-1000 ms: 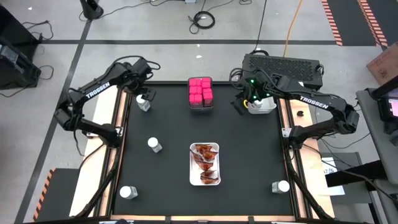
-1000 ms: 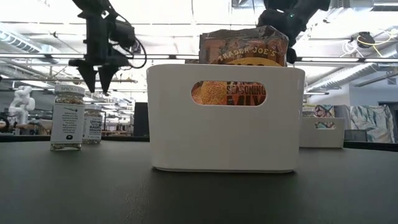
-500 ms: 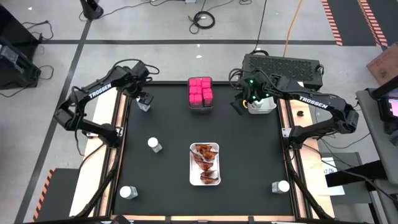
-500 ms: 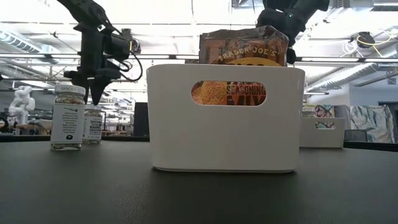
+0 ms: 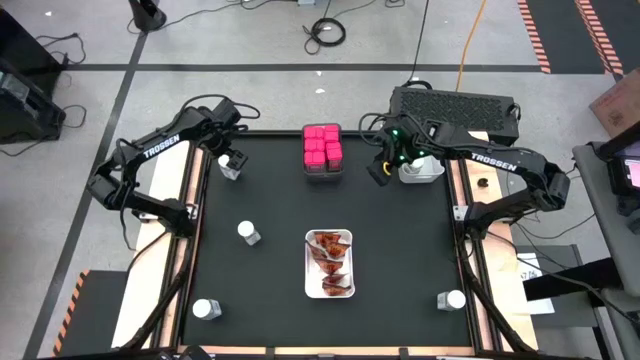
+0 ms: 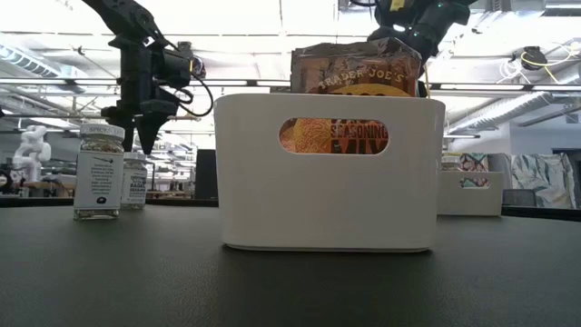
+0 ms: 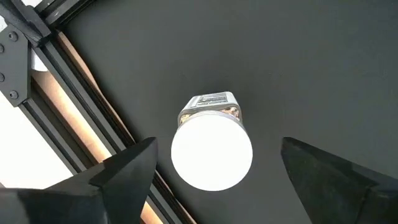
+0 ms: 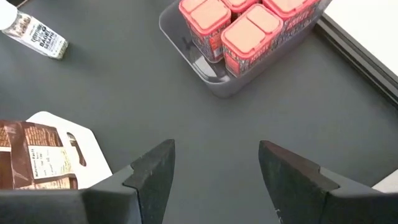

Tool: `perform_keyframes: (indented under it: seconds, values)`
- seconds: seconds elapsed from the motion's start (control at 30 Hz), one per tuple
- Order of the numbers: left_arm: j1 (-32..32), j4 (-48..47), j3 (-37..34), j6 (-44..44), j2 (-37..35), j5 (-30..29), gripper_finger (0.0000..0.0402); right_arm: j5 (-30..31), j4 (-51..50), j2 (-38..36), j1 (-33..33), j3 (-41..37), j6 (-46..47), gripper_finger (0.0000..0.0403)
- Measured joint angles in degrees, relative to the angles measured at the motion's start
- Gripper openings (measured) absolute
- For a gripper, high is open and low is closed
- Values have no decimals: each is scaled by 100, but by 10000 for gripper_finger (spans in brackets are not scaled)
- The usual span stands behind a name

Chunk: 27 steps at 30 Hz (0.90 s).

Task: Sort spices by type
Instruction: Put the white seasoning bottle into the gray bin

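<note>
Several clear jars with white caps stand apart on the black table. My left gripper (image 5: pixel 231 160) hangs open over the far-left jar (image 5: pixel 230 168), its fingers on either side of the white cap (image 7: pixel 211 154) without touching. In the low view it (image 6: pixel 136 138) points down above that jar (image 6: pixel 133 180). Pink cube boxes (image 5: pixel 322 147) sit in a grey bin at the far middle. Red-orange packets (image 5: pixel 330 262) lie in a white tray. My right gripper (image 5: pixel 380 170) hovers open right of the pink boxes (image 8: pixel 239 28), holding nothing.
Other jars stand at the left middle (image 5: pixel 247 232), the near left corner (image 5: pixel 205 310) and the near right corner (image 5: pixel 452 299). A white bin (image 5: pixel 420 168) sits at the far right. The white tray (image 6: pixel 331 173) fills the middle of the low view.
My left gripper has come down toward the far-left jar and shifted a little toward the table's left edge. My right gripper has moved slightly toward the table's left, away from the white bin. No spice has moved.
</note>
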Motion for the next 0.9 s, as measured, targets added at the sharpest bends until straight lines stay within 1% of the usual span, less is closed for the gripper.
perform_keyframes:
  seconds: [0.27,0.4,0.67,0.9]
  values:
    - [0,71,-7,120,0,0,348,-3,44,29,0,0,-59,226]
    - [9,286,-202,120,5,-2,348,-3,46,27,0,0,-71,226]
    - [7,374,-439,108,297,0,348,-3,5,25,0,0,-73,226]
    - [7,543,-514,7,369,-5,345,-3,-21,25,0,0,-73,226]
